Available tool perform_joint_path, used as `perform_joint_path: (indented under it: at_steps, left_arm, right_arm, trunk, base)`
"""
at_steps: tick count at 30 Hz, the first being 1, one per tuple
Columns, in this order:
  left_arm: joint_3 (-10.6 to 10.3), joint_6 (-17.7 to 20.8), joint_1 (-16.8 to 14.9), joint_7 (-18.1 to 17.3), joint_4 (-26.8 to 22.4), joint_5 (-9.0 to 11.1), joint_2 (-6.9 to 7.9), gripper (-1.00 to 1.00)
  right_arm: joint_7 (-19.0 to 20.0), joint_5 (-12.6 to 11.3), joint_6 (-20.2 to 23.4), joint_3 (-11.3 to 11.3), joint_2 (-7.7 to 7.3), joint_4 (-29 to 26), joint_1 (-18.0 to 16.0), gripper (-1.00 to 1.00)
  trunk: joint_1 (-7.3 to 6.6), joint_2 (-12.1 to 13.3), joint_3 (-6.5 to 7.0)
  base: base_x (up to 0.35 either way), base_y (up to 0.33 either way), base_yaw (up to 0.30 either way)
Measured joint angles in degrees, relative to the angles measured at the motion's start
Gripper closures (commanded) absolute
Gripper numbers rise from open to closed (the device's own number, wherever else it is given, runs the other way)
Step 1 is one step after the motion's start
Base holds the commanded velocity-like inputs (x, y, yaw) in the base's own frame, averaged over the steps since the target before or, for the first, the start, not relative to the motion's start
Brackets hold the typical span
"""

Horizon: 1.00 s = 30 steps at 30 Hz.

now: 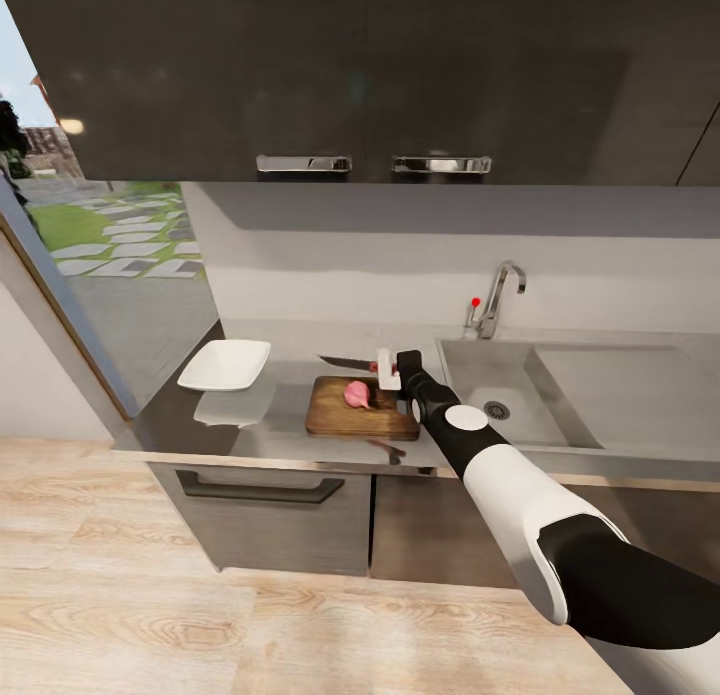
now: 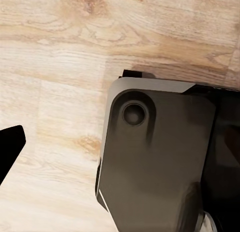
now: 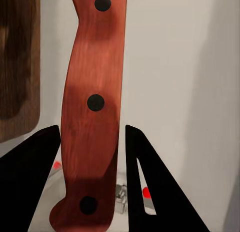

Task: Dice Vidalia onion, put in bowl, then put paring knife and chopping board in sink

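Note:
The pinkish Vidalia onion (image 1: pixel 356 394) rests on the brown chopping board (image 1: pixel 335 420) on the grey countertop (image 1: pixel 260 415). Just behind the board lies the paring knife (image 1: pixel 345 362), blade pointing left. My right gripper (image 1: pixel 387 370) is at its red handle. In the right wrist view the handle (image 3: pixel 95 66) runs between the two black fingers (image 3: pixel 35 167) of that gripper (image 3: pixel 92 129), with thin gaps at the sides, and the board's edge (image 3: pixel 20 56) lies beside it. The white bowl (image 1: pixel 226 365) stands left of the board. The sink (image 1: pixel 470 370) is to the right. One left fingertip (image 2: pixel 10 147) hangs over the floor.
Dark wall cabinets (image 1: pixel 350 75) hang above the worktop, and a chrome tap (image 1: pixel 497 293) stands behind the basin. A window (image 1: pixel 110 245) closes the left end. Light wood floor (image 1: pixel 150 625) lies before the cabinet fronts. My own dark base (image 2: pixel 160 157) is beneath the left wrist.

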Motion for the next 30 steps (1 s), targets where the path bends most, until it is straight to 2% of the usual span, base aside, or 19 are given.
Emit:
perform_joint_path:
  at_steps: [10, 30]
  left_arm:
    - [0.0, 0.0, 0.0, 0.0, 0.0, 0.0, 0.0, -1.0]
    - [0.0, 0.0, 0.0, 0.0, 0.0, 0.0, 0.0, -1.0]
  right_arm:
    - [0.3, 3.2, 0.1, 0.1, 0.0, 0.4, 0.0, 1.0]
    - [0.9, 3.6, 0.1, 0.0, 0.0, 1.4, 0.0, 1.0]
  trunk:
    - [0.0, 0.0, 0.0]
    - [0.0, 0.0, 0.0]
  base:
    - [0.0, 0.0, 0.0]
    - [0.0, 0.0, 0.0]
